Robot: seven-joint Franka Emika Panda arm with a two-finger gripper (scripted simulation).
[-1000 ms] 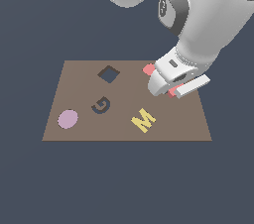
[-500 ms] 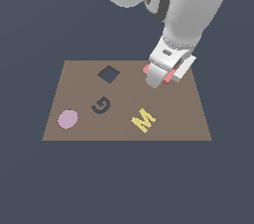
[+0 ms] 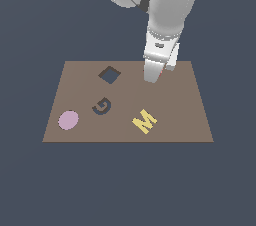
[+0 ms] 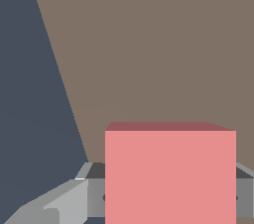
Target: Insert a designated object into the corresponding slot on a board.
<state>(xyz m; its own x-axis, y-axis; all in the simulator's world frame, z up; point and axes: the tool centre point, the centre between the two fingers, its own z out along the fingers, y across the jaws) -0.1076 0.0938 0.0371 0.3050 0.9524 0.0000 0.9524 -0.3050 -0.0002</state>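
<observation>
light: even, flat | shadows: none cast | focus: sharp | edges: jagged, aliased

one board [image 3: 175, 115], one block [image 4: 170, 176], two slots [image 3: 109, 75]

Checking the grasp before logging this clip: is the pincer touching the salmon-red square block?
Touching. The wrist view shows the salmon-red square block between the pincer's grey fingers, no gap visible at either side.
</observation>
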